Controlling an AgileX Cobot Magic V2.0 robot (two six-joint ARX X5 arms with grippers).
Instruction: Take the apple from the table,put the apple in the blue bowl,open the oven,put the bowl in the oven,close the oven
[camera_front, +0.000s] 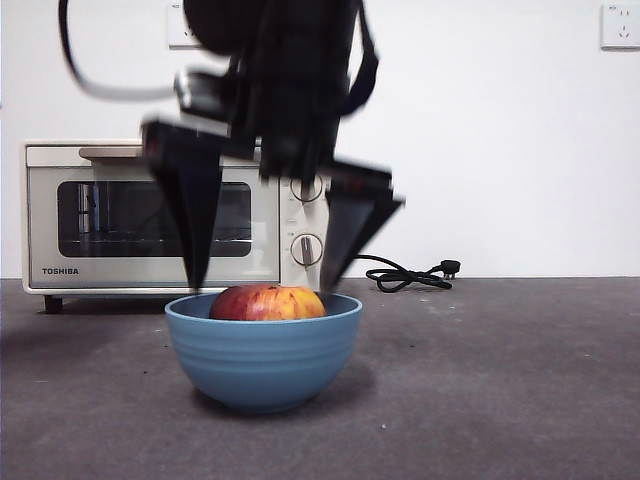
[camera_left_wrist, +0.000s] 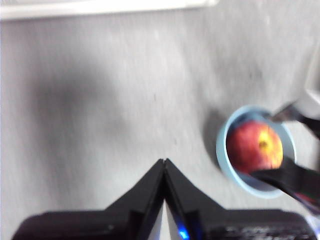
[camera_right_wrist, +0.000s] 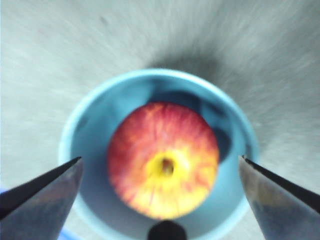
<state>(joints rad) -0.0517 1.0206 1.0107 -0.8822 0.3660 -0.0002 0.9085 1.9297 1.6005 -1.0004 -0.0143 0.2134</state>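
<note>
The red and yellow apple (camera_front: 267, 302) lies inside the blue bowl (camera_front: 262, 365) on the dark grey table (camera_front: 500, 380). My right gripper (camera_front: 262, 285) hangs open just above the bowl, one jaw at each side of the apple, touching nothing. From its wrist camera the apple (camera_right_wrist: 163, 160) sits stem up in the bowl (camera_right_wrist: 85, 135), and the right gripper (camera_right_wrist: 160, 172) has its jaws wide apart. My left gripper (camera_left_wrist: 164, 161) is shut and empty over bare table, off to one side of the bowl (camera_left_wrist: 223, 150) and apple (camera_left_wrist: 254, 146). The oven (camera_front: 150, 215) stands behind with its door closed.
A black power cord (camera_front: 410, 275) lies on the table beside the oven, by the white wall. Wall sockets (camera_front: 620, 25) sit high on the wall. The oven's two knobs (camera_front: 306, 248) face forward, partly hidden by the right arm.
</note>
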